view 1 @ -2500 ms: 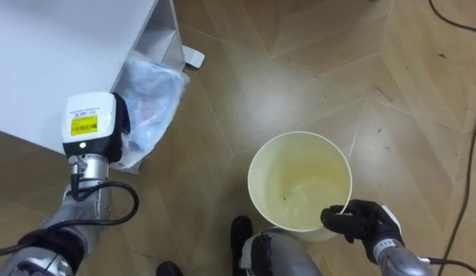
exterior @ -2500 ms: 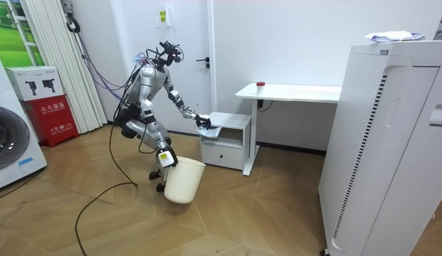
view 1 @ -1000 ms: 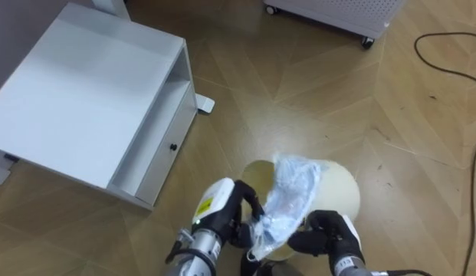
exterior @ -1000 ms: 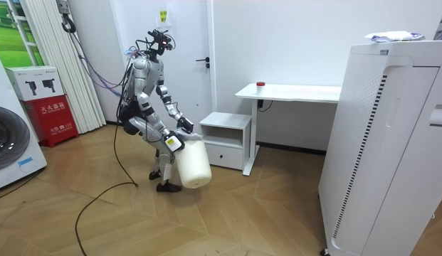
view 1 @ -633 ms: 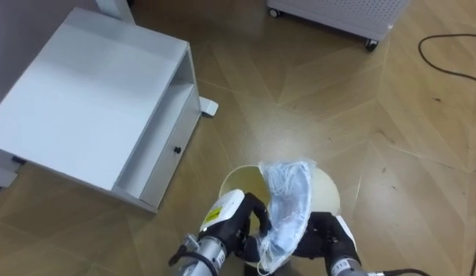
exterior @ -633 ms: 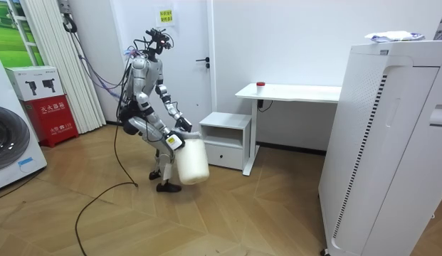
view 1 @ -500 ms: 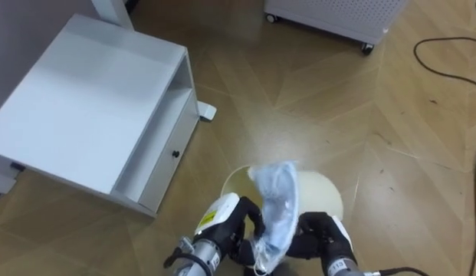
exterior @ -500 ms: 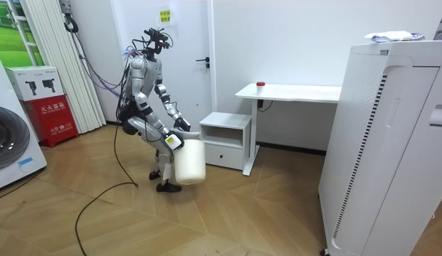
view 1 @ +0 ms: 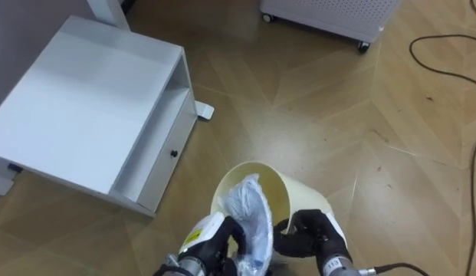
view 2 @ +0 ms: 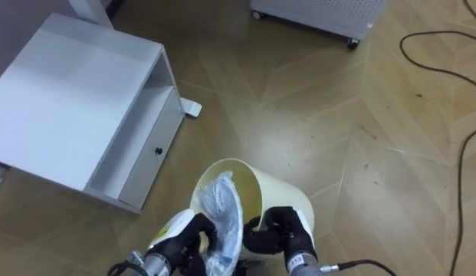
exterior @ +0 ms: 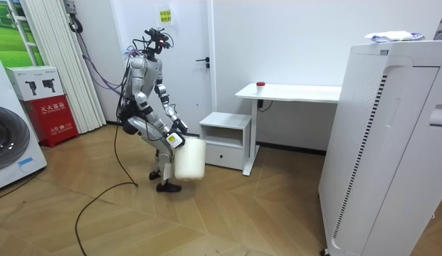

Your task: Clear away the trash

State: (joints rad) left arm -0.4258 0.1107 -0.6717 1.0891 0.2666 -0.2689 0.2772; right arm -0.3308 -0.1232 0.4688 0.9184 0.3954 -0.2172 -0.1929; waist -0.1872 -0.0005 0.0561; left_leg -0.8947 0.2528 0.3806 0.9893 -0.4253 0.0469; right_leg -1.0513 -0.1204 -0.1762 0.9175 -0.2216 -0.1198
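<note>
At the mouth of the cream bin, I saw the crumpled bluish plastic bag sitting partly inside, against the left of the rim. My left hand was clenched on the bag's lower end, fingers wrapped into the plastic. My right hand was curled over the bin's rim on the other side, gripping it.

Both eye views gave me this close look down into the opening, with the wooden floor beneath and the white cabinet off to the left. From the room view I got what they could not tell me: the bin was off the floor, carried tilted at hip height in front of the robot, which stood slightly bent just beside the cabinet, with a white table behind it.

Two and a half seconds earlier the bin was already held tilted in my right hand and the bag had been at the cabinet's shelf. Half a second earlier the bag had stood higher above the rim; it had since sunk into the opening.
</note>
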